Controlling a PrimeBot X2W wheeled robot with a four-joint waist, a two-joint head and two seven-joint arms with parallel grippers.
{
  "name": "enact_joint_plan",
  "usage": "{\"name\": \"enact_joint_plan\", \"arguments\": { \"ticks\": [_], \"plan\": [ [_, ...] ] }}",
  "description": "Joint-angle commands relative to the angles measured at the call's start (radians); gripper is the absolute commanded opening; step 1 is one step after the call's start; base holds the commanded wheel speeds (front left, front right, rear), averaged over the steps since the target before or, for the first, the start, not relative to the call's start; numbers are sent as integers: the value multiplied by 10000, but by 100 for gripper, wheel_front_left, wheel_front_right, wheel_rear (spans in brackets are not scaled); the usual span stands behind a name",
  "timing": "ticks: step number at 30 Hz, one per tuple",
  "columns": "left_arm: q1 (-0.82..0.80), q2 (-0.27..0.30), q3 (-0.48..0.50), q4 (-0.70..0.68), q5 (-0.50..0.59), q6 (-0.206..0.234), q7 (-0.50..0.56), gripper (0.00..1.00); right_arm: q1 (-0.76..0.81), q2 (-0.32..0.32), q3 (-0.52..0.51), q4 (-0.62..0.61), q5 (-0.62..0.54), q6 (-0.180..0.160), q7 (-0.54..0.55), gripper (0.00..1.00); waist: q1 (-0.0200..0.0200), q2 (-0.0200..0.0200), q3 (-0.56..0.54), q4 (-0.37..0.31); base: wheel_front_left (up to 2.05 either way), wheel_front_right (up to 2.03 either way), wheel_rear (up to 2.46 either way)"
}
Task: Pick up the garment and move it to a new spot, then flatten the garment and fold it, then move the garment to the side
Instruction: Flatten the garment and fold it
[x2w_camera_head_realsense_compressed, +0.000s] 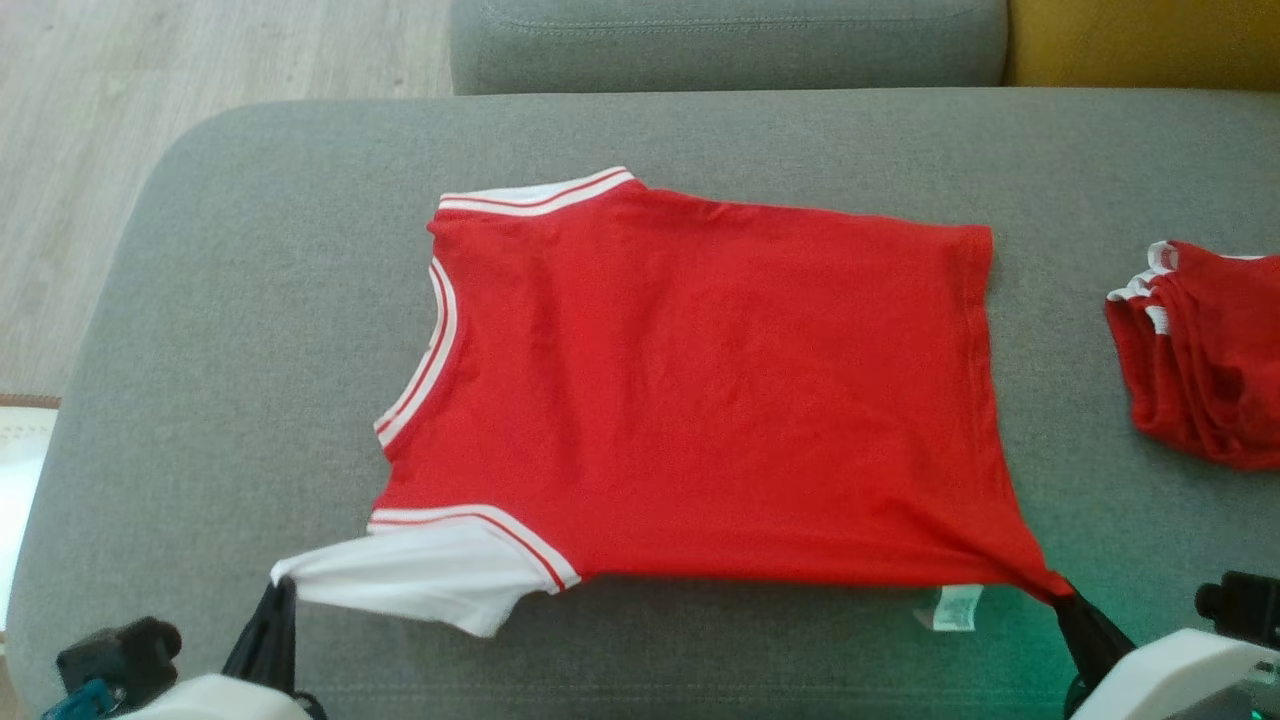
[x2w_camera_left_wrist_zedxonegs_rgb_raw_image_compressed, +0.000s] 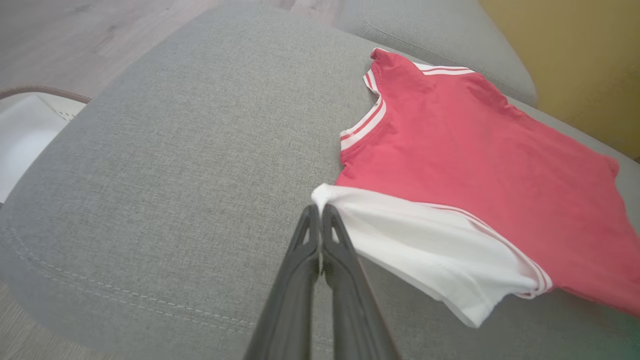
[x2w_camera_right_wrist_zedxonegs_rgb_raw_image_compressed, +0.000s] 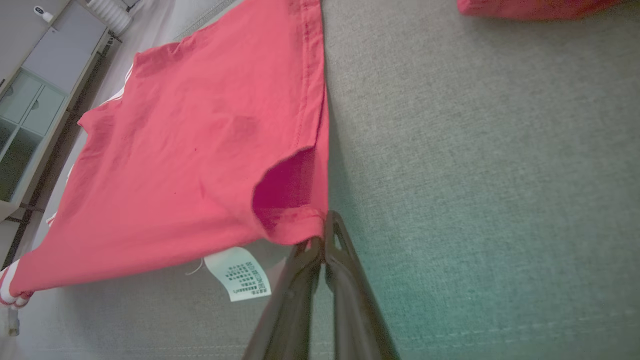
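Note:
A red T-shirt with white sleeves and striped trim, the garment (x2w_camera_head_realsense_compressed: 700, 390), lies spread on the grey cushion, neck to the left and hem to the right. My left gripper (x2w_camera_head_realsense_compressed: 280, 588) is shut on the tip of the near white sleeve (x2w_camera_left_wrist_zedxonegs_rgb_raw_image_compressed: 320, 197), holding it stretched out to the left. At the near right, my right gripper (x2w_camera_head_realsense_compressed: 1062, 598) is shut on the hem corner (x2w_camera_right_wrist_zedxonegs_rgb_raw_image_compressed: 310, 225), which is lifted off the cushion. A white care label (x2w_camera_right_wrist_zedxonegs_rgb_raw_image_compressed: 239, 274) hangs under that lifted edge. The garment is stretched between the two grippers along its near side.
A second red garment (x2w_camera_head_realsense_compressed: 1205, 350), folded or bunched, lies at the cushion's right edge. The grey cushion (x2w_camera_head_realsense_compressed: 250, 300) has bare room on the left and front. A sofa back (x2w_camera_head_realsense_compressed: 730, 40) rises behind. Wooden floor (x2w_camera_head_realsense_compressed: 150, 120) shows at the far left.

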Motion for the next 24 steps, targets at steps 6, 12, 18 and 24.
{"name": "enact_joint_plan", "arguments": {
  "ticks": [6, 12, 18, 24],
  "plan": [
    [-931, 559, 444, -377, -395, -125, 752, 0, -733, 11, -423, -758, -422, -7, 1695, 0, 1, 0, 316, -27, 0, 0, 0],
    [-2080, 1013, 507, 169, -1151, -616, 1834, 0, -1790, 52, -695, -609, -757, -7, 3187, 0, 1, 0, 799, -28, 0, 0, 0],
    [-3753, 1414, 553, 1077, -1737, -1084, 2630, 0, -3265, 74, -1002, -320, -773, -7, 4495, 0, 1, 0, 1421, -23, 0, 0, 0],
    [-5247, 1477, 483, 2154, -2106, -1449, 2938, 0, -4236, 77, -1102, 2, -515, -7, 4607, 0, 1, 0, 1752, 41, 0, 0, 0]
  ]
}}
